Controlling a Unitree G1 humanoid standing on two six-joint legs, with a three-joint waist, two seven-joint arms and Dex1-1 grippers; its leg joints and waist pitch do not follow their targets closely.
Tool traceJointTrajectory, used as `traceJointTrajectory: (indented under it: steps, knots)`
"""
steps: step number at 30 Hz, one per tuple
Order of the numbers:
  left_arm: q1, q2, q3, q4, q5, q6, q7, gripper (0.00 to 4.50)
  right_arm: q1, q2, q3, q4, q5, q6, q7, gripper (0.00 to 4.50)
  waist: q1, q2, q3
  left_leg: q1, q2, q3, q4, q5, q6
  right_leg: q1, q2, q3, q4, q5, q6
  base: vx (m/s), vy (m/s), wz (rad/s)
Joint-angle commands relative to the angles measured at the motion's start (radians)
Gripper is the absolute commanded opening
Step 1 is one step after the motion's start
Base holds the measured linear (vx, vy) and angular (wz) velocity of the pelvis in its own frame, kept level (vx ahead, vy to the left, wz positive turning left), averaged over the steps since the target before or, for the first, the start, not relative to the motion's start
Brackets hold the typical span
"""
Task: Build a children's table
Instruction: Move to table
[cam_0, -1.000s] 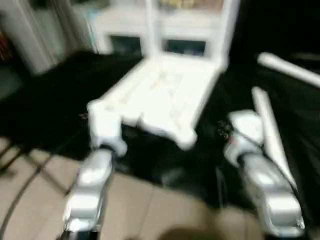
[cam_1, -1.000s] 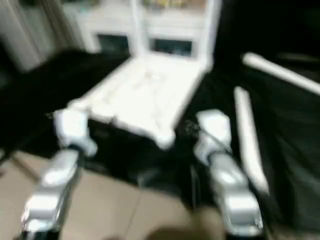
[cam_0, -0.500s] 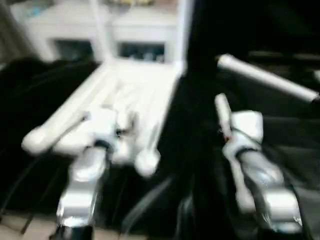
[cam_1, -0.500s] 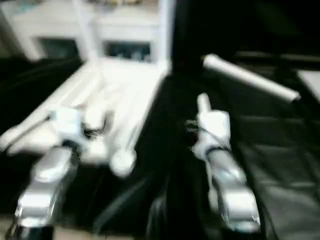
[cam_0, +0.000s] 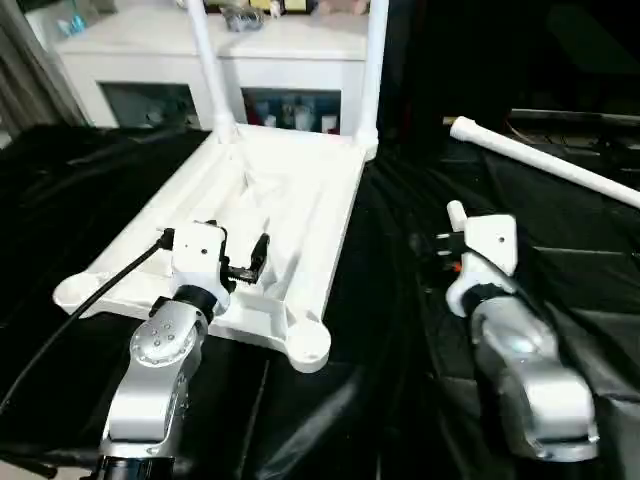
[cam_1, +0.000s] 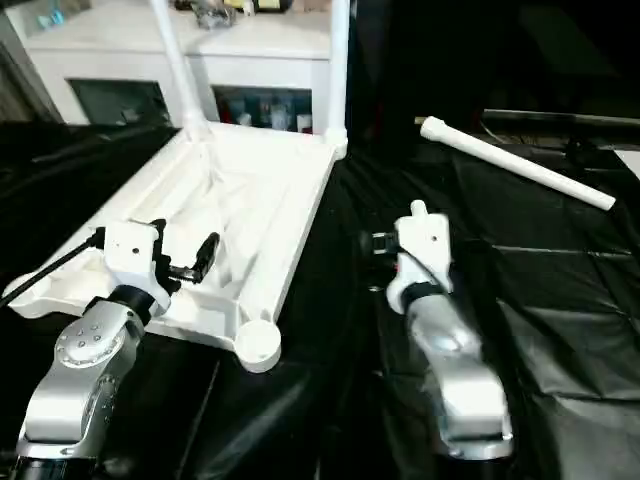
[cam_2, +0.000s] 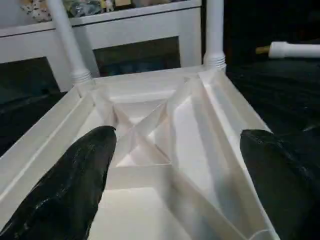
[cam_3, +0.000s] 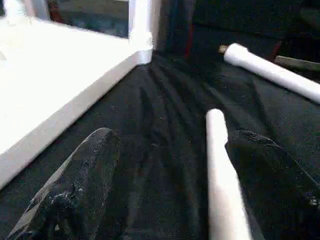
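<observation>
1. Black cloth (cam_0: 380, 400) is spread over the work surface; a white shelf unit (cam_0: 230, 60) is seen at the back.
2. Nearest, the right gripper (cam_3: 167, 165) is seen spread wide and empty, low over the cloth. One loose table leg (cam_3: 220, 175) lies between its fingers (cam_3: 85, 180) but nearer the one on the far side from the table top; no contact can be confirmed.
3. Step in hand, as judged: this leg is to be picked up. For a good grip, the gripper should be shifted sideways until the leg is centred between the fingers, lowered, then closed squarely across the tube. A round tapered tube is likely to roll or slip if pinched off-centre.
4. The left gripper (cam_2: 175, 165) is also held wide open and empty, above the ribbed underside of the upturned table top (cam_0: 290, 200), over its near end.
5. Two near corner sockets are seen empty; one (cam_0: 308, 343) sits just beside the left arm.
6. Farther off, two legs (cam_0: 372, 60) are already standing upright in the far corners.
7. A second loose leg (cam_0: 540, 160) lies on the cloth beyond the right gripper, well apart from it.
</observation>
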Motion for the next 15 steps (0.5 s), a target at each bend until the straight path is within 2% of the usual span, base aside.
traceJointTrajectory:
  steps: [1,2,3,4,6,8,15]
  knots:
    - [-0.005,-0.005,-0.012,-0.014,-0.017,0.014,-0.017,4.46,-0.024,-0.024,0.001,-0.011,-0.006,0.056,0.031,3.79,-0.005,-0.009,-0.043,0.017,0.078,-0.034,-0.102,-0.288,-0.032,0.028,-0.084,0.043,-0.085,-0.303,-0.131,0.0,0.0,0.0]
    - [-0.005,-0.009,-0.015,-0.014,-0.013,0.007,-0.016,4.46,-0.032,-0.052,0.019,-0.006,-0.026,0.046,0.043,3.79,-0.005,-0.014,-0.043,0.017,0.078,-0.031,-0.1,-0.282,-0.029,0.025,-0.084,0.044,-0.087,-0.303,-0.13,0.0,0.0,0.0]
    - [-0.006,-0.01,-0.016,-0.013,-0.01,0.003,-0.014,4.46,-0.036,-0.067,0.031,-0.004,-0.038,0.039,0.045,3.79,-0.003,-0.013,-0.043,0.017,0.079,-0.032,-0.099,-0.276,-0.029,0.025,-0.085,0.044,-0.087,-0.299,-0.132,0.0,0.0,0.0]
    - [-0.007,-0.011,-0.017,-0.01,-0.007,-0.001,-0.009,4.46,-0.039,-0.079,0.041,0.001,-0.051,0.03,0.045,3.79,-0.003,-0.017,-0.044,0.014,0.079,-0.029,-0.098,-0.253,-0.024,0.026,-0.085,0.045,-0.087,-0.278,-0.137,0.0,0.0,0.0]
    - [-0.008,-0.012,-0.017,-0.008,-0.006,-0.002,-0.003,4.46,-0.041,-0.084,0.046,0.002,-0.055,0.031,0.045,3.79,-0.002,-0.015,-0.044,0.013,0.079,-0.029,-0.097,-0.241,-0.02,0.026,-0.086,0.045,-0.085,-0.267,-0.142,0.0,0.0,0.0]
    - [-0.007,-0.018,-0.014,-0.005,-0.004,-0.018,0.014,4.46,-0.038,-0.085,0.056,0.016,-0.064,-0.038,0.043,3.79,-0.002,-0.017,-0.045,0.01,0.079,-0.028,-0.095,-0.23,-0.011,0.028,-0.088,0.044,-0.085,-0.263,-0.148,0.0,0.0,0.0]
    - [-0.012,-0.038,-0.003,-0.006,-0.021,-0.013,0.031,4.46,-0.023,-0.071,0.068,0.01,-0.045,-0.053,0.044,3.79,-0.002,-0.013,-0.049,0.011,0.083,-0.022,-0.094,-0.192,0.005,0.029,-0.084,0.042,-0.08,-0.189,-0.167,0.0,0.0,0.0]
